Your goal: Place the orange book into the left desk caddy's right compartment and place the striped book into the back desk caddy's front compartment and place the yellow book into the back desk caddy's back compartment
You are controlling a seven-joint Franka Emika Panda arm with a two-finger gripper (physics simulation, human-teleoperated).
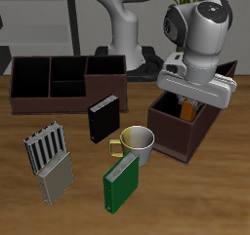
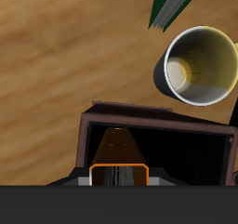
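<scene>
My gripper (image 1: 188, 103) hangs over the left desk caddy (image 1: 174, 134), shut on the orange book (image 1: 188, 110), whose lower part dips below the caddy's rim. In the wrist view the orange book (image 2: 119, 159) stands upright between my gripper's (image 2: 119, 177) fingers inside the left desk caddy (image 2: 158, 125); I cannot tell which compartment. The striped book (image 1: 45, 147) stands at the left in the exterior view, with the yellow book (image 1: 57, 183), grey-looking, just in front of it. The back desk caddy (image 1: 39, 102) stands farther back, with nothing visible inside.
A black book (image 1: 103, 119) stands in front of the back caddy. A pale mug (image 1: 140, 141) sits beside the left caddy, and a green book (image 1: 122, 180) stands just in front of the mug. The wrist view also shows the mug (image 2: 200, 65) and green book (image 2: 173, 5).
</scene>
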